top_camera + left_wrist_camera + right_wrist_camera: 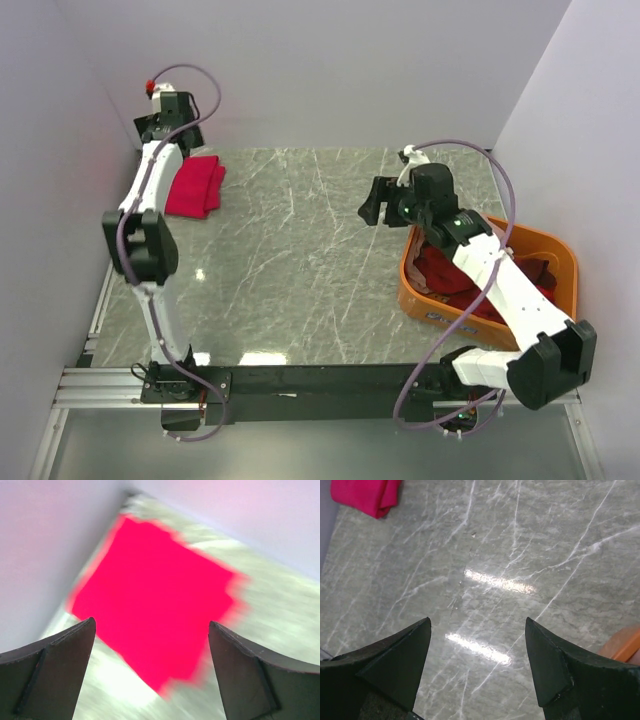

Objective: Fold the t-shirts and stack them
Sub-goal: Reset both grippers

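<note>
With the folded shirt (pixel 195 186) lying in the tabletop's (pixel 300 250) far-left corner under the released, empty left hand (pixel 150 625), and the right hand (pixel 477 622) spread empty near the basket (pixel 560 245), reaching in could snag several shirts (pixel 440 268) together, since they lie bunched.

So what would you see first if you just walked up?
The bright crimson-pink t-shirt, folded in the far left corner of the table, right below the open left end effector. Next, the orange basket on the right with dark red shirts piled inside, the open right end effector hovering beside it.
</note>
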You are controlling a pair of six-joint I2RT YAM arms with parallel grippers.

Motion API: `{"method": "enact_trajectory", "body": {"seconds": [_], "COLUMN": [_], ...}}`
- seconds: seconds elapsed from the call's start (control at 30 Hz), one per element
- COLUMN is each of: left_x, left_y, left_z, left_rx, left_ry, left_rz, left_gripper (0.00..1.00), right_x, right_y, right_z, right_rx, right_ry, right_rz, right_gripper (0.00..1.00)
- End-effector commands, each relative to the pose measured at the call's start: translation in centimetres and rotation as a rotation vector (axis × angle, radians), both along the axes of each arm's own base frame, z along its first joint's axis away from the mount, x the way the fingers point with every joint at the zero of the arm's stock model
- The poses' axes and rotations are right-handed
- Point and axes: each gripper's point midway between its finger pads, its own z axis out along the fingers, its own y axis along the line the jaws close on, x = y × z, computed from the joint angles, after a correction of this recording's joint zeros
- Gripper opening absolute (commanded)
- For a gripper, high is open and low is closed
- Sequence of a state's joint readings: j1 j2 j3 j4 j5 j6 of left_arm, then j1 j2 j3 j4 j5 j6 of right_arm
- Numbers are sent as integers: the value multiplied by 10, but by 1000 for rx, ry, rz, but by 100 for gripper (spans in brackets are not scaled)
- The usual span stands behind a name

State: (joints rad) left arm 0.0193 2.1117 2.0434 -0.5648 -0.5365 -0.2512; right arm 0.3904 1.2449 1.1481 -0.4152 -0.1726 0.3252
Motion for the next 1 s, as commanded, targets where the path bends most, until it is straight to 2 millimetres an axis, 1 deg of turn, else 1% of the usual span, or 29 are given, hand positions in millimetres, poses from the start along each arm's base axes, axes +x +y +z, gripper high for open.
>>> {"method": "enact_trajectory", "body": {"seconds": [0.0,0.03,0.07,0.1,0.13,0.17,0.2,0.23,0.27,0.3,0.33,0.37,0.4,0.43,0.47,0.5,0.53,0.57,0.6,0.63,0.67,0.7,0.73,0.77,0.83,0.87,0.97], "left_x": [-39,-50,-71,-86,-97,-118,-136,-147,-165,-182,-197,-214,-233,-244,-263,-276,-286,-305,-317,-323,-331,-341,-345,-348,-352,-353,-360], "left_y": [-71,-84,-110,-125,-142,-170,-182,-193,-206,-210,-211,-210,-213,-215,-216,-212,-205,-194,-184,-175,-168,-159,-154,-149,-145,-142,-133], "left_z": [56,54,77,49,47,63,32,28,33,11,0,5,-15,-19,-19,-30,-33,-38,-47,-48,-44,-50,-48,-42,-41,-36,-35], "left_rx": [-283,-337,-358,-372,-389,-413,-424,-473,-517,-536,-575,-592,-565,-598,-605,-598,-610,-594,-580,-588,-597,-591,-593,-602,-608,-617,-607], "left_ry": [-174,-191,-244,-205,-222,-269,-213,-218,-232,-180,-163,-187,-159,-165,-151,-119,-116,-83,-61,-79,-100,-87,-102,-136,-158,-185,-198], "left_rz": [-103,-93,-130,-144,-167,-239,-265,-268,-288,-271,-218,-199,-181,-151,-162,-150,-100,-72,-38,18,33,69,85,87,91,88,109], "left_gripper": [99,99,99,99,99,99,99,99,99,100,99,100,99,99,100,99,99,99,99,99,99,99,99,99,99,99,99], "right_x": [-11,-15,-19,-22,-26,-29,-33,-39,-44,-47,-52,-54,-57,-59,-61,-61,-62,-64,-64,-66,-66,-67,-67,-67,-66,-66,-65], "right_y": [-4,-6,-7,-7,-8,-8,-8,-7,-8,-9,-9,-10,-10,-11,-12,-13,-15,-15,-16,-17,-18,-18,-18,-17,-18,-18,-16], "right_z": [10,13,7,7,10,3,0,3,-10,-13,-11,-18,-20,-20,-24,-26,-24,-28,-29,-25,-28,-23,-22,-21,-18,-17,-23], "right_rx": [34,42,44,51,60,67,74,92,88,89,102,105,108,113,110,109,111,109,111,118,125,138,149,167,180,178,167], "right_ry": [-26,-34,-20,-19,-28,-17,-18,-35,-22,-25,-34,-24,-20,-25,-20,-20,-31,-31,-37,-55,-65,-91,-102,-115,-127,-128,-89], "right_rz": [-24,-23,-27,-26,-27,-28,-17,-3,3,7,10,6,5,4,3,-2,-9,-6,-8,-10,-16,-14,-19,-24,-34,-30,-21], "right_gripper": [82,82,82,83,83,83,83,83,83,83,83,84,84,84,84,84,84,84,85,85,85,85,85,86,87,87,88]}}
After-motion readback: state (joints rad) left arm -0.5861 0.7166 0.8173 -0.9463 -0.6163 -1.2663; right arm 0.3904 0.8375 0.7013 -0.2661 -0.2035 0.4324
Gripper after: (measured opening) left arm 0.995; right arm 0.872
